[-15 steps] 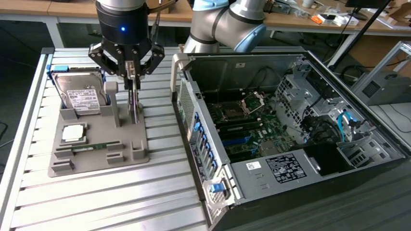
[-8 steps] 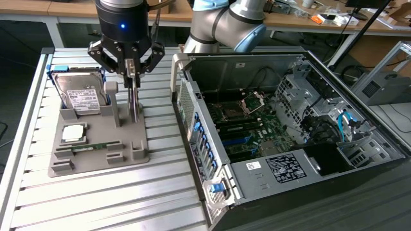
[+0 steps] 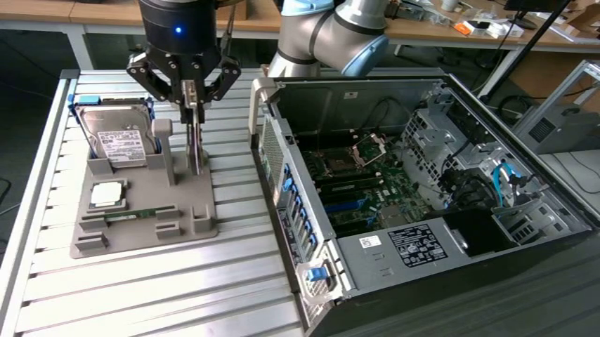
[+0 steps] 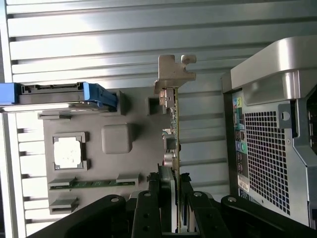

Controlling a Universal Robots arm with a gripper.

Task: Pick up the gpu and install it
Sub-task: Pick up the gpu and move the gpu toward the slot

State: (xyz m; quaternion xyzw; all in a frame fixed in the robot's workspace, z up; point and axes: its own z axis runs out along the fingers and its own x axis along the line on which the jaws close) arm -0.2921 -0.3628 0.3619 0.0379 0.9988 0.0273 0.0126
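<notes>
The gpu (image 3: 195, 144) is a thin dark card seen edge-on, hanging upright over the grey parts holder (image 3: 192, 200). My gripper (image 3: 192, 97) comes down from above and is shut on the card's upper edge. In the wrist view the gpu (image 4: 174, 126) runs straight out from between my black fingers (image 4: 166, 191), with its silver metal bracket (image 4: 174, 74) at the far end. The card's lower end sits close to the holder; I cannot tell whether it touches. The open computer case (image 3: 394, 175) lies at the exterior view's right, its motherboard (image 3: 361, 189) exposed.
On the holder (image 4: 136, 116) stand a silver hard drive (image 3: 117, 137) in a blue frame (image 4: 99, 94), a square processor (image 3: 108, 193) and a slim green memory stick (image 3: 140, 213). The case's perforated rear panel (image 4: 270, 163) is to the right of the card, across a stretch of bare table. A slatted metal table (image 3: 140, 281) carries everything.
</notes>
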